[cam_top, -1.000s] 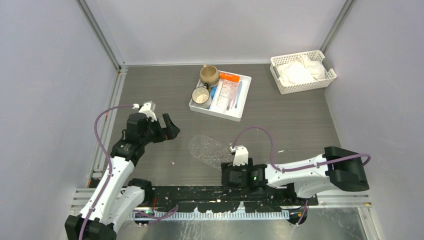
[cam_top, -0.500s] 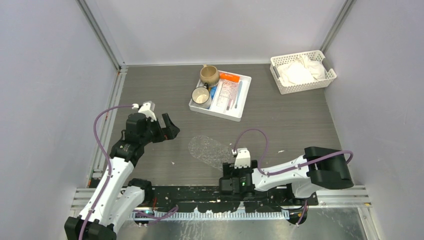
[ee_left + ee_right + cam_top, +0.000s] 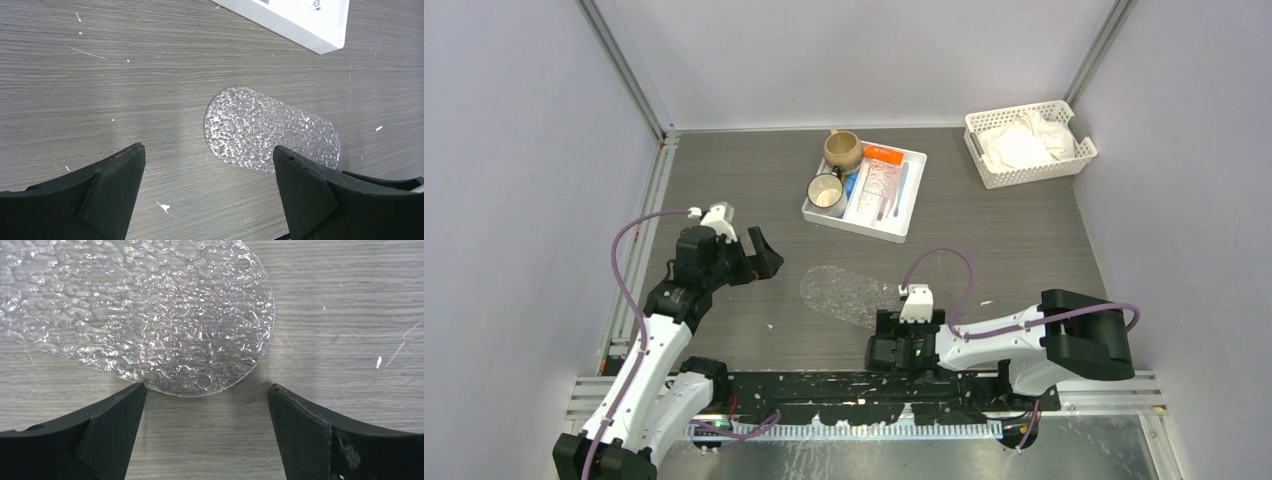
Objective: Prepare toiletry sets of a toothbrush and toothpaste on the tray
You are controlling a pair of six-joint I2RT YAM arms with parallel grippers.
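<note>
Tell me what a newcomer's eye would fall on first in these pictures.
The clear textured tray lies bare in the middle of the table, with the right gripper open at its near right end. At the far side, a white compartmented tray holds an orange toothpaste tube, with two mugs at its left side. A white basket sits in the far right corner.
</note>
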